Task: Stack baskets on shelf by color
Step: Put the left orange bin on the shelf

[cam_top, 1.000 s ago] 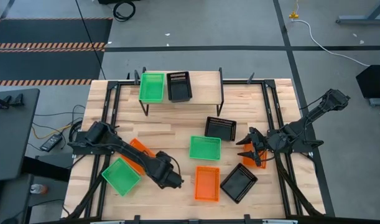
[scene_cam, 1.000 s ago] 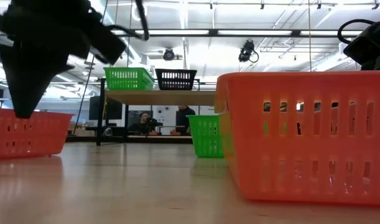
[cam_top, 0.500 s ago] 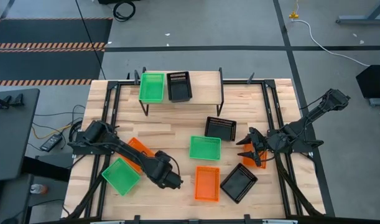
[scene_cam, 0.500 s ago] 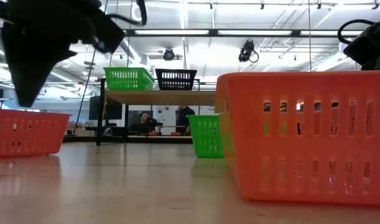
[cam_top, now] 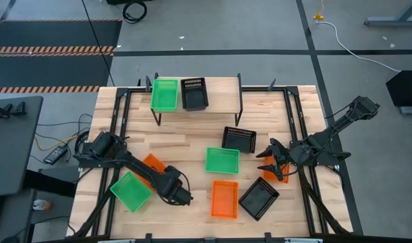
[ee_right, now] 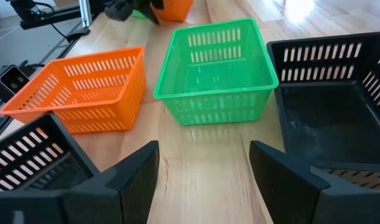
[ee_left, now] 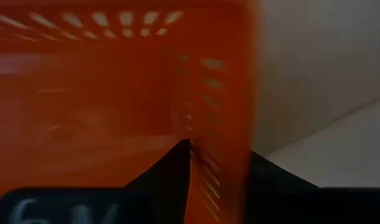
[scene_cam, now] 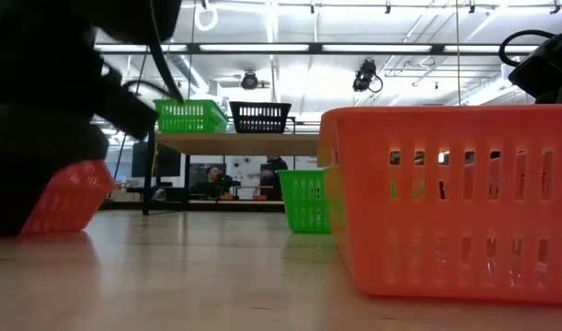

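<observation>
On the shelf [cam_top: 219, 88] at the far edge stand a green basket [cam_top: 164, 94] and a black basket [cam_top: 194, 93]. An orange basket [cam_top: 154, 164] sits on the table at the near left. My left gripper [ee_left: 219, 158] points down over it. It is open, with one finger inside the basket and one outside. A green basket [cam_top: 131, 191] lies beside it. My right gripper [ee_right: 202, 149] waits open at the right, above the table. It faces a green basket [ee_right: 214, 68], an orange basket [ee_right: 84, 87] and a black basket [ee_right: 339, 106]. My left gripper comes from above, its fingers astride the orange basket's side wall [ee_left: 217, 112] near a corner. One finger [ee_left: 174, 168] is inside and the other [ee_left: 270, 177] outside. Whether they touch the wall I cannot tell. The basket rests on the table.
On the table's middle and right lie a black basket [cam_top: 239, 139], a green one [cam_top: 222, 160], an orange one [cam_top: 224, 199], a black one [cam_top: 258, 199] and an orange one [cam_top: 278, 177] under my right gripper. Bare wood lies between the shelf and these.
My left gripper has sunk and shifted a little toward the table's left edge, onto the orange basket's wall, keeping the same gap between its fingers. My right arm has kept still.
</observation>
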